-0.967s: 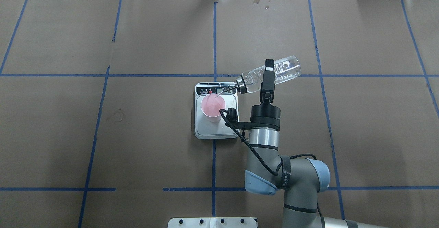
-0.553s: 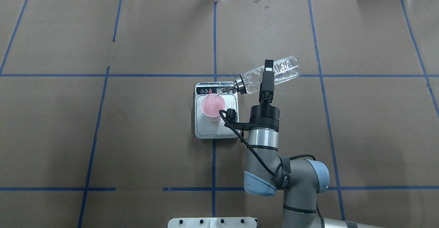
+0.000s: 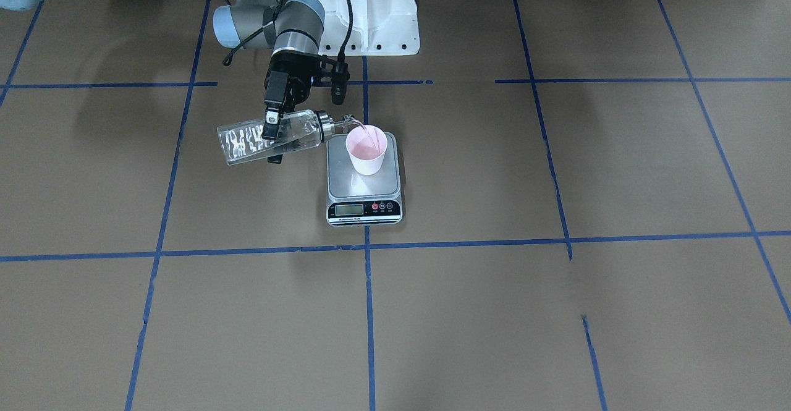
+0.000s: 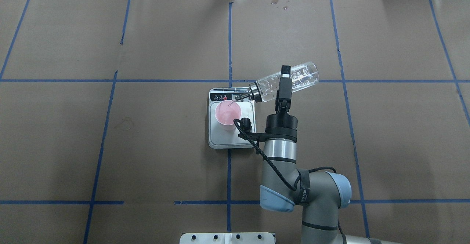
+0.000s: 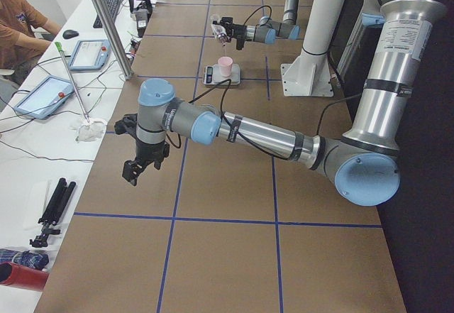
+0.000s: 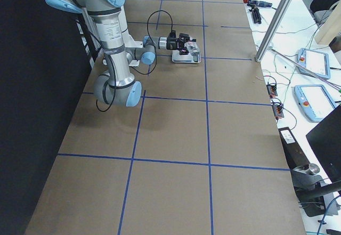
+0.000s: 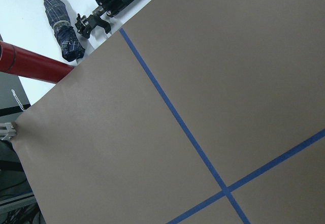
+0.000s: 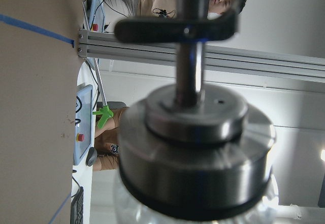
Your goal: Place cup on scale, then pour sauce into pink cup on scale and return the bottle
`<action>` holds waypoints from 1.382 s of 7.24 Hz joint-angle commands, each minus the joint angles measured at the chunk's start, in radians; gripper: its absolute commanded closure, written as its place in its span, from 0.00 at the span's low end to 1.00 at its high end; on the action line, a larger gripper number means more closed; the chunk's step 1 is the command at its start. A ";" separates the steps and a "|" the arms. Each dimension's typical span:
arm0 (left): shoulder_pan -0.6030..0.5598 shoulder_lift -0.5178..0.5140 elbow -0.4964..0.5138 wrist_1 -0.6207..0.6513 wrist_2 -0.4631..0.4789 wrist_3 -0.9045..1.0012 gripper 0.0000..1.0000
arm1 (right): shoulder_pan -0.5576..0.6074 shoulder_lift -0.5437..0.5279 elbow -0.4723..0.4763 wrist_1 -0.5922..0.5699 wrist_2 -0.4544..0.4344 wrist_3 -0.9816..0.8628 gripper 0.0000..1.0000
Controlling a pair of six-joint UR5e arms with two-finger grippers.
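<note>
Grasping tilted bottle [image 4: 304, 75]: right gripper [image 4: 284, 86]; spout above cup [image 4: 227, 115] standing on scale [image 4: 231, 141]; left gripper [image 5: 135, 169]: open and empty.

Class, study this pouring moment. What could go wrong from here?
1. The sauce enters the cup close to its rim beside the spout; a small wobble could spill onto the scale.
2. That spout might also nudge the free-standing cup.
3. The right gripper holds the tilted bottle only by its jaws at mid-body; smooth glass may slip.
</note>
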 commanded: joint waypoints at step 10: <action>0.000 0.000 -0.006 0.003 0.000 0.000 0.00 | 0.000 -0.009 -0.005 0.130 0.100 0.113 1.00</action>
